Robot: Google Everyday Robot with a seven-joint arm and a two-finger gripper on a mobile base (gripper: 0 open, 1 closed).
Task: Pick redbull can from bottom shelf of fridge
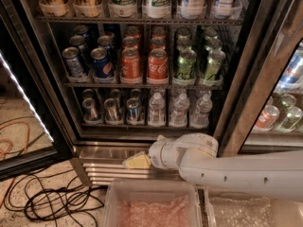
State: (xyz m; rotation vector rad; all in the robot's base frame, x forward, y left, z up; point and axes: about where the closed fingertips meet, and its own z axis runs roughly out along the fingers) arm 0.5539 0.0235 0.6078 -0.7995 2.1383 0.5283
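Note:
The fridge (57, 108) stands open with a dark interior and a slatted steel base grille (102, 167). On its bottom shelf (142, 126) several slim silver-and-blue redbull cans (112, 110) stand at the left, with small clear water bottles (179, 110) to their right. My gripper (135, 162) is at the end of the white arm, low in front of the base grille, below the shelf and slightly right of the redbull cans. It holds nothing that I can see.
The shelf above holds blue Pepsi cans (102, 63), red Coke cans (157, 65) and green cans (185, 64). The glass door (23, 103) swings open at the left. Black and orange cables (47, 200) lie on the floor. Clear bins (151, 205) sit below the arm. A neighbouring cooler (284, 108) stands at the right.

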